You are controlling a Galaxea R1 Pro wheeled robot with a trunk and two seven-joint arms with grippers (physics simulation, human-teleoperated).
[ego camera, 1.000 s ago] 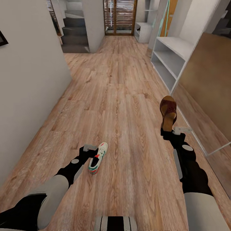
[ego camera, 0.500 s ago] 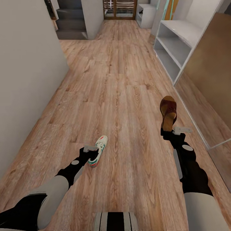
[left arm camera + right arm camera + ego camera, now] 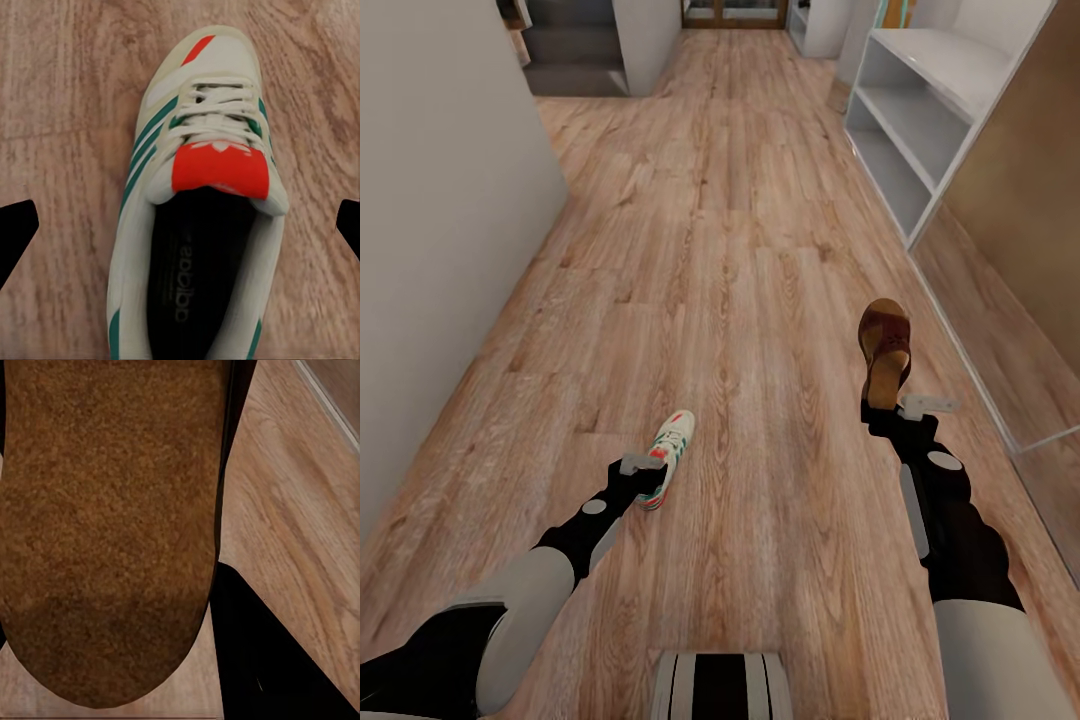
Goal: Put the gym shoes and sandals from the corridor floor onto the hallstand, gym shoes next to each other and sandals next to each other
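Hallstand point(image 3: 920, 125) sits upper right of head view, well ahead & right of both arms. Right gripper point(image 3: 887, 405) clamps sandal point(image 3: 884, 350), long axis pointing fwd; left gripper point(image 3: 650, 478) is open over gym shoe point(image 3: 668, 452) on the floor; right arm nearer the rack

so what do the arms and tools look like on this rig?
Both arms: pale grey upper shells, black forearms with grey round joint caps. A light grey strip runs along the right forearm. The left tool and right tool are black with black fingers and a pale grey bracket on top.
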